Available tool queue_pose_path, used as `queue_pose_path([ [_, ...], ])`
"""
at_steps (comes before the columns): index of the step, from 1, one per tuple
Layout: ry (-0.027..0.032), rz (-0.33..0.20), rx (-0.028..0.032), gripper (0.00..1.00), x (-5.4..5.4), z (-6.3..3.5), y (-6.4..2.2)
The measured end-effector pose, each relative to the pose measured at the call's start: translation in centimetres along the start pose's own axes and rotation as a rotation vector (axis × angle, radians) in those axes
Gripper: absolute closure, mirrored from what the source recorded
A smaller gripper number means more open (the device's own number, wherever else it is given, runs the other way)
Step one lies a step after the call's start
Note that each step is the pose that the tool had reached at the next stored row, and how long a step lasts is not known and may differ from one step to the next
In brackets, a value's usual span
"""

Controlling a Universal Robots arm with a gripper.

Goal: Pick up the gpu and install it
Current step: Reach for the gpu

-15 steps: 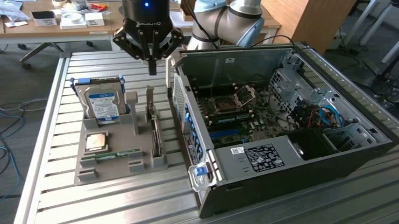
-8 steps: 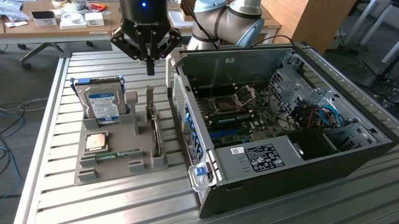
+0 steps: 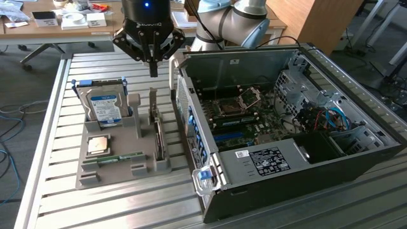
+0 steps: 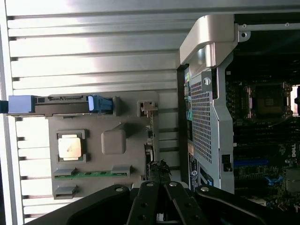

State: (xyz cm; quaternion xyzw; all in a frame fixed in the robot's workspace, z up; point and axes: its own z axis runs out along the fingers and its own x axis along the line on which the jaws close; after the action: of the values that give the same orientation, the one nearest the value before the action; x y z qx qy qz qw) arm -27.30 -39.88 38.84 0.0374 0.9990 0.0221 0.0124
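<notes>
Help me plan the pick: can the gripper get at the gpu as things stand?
Probably yes: the gripper hangs roughly above the gpu, which stands on edge in the grey holder, with nothing between them. Its jaws are shut, though, and would need opening.

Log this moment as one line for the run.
hand: shut, empty, above gpu | gpu: on edge in holder, not yet picked | case: open

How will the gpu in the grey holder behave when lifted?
The thin gpu stands on edge in the grey holder: probably stiff, but tippy once freed. Its metal bracket likely weights one end. A bare circuit card, so probably fragile.
</notes>
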Motion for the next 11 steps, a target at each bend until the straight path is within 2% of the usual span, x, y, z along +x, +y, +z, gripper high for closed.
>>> queue_pose_path([
  [5, 0.0000, 0.000, 0.0000, 0.89, 0.0, -0.01, -0.24],
  [11, 0.0001, 0.000, 0.0000, 0.89, -0.1, -0.05, -1.14],
])
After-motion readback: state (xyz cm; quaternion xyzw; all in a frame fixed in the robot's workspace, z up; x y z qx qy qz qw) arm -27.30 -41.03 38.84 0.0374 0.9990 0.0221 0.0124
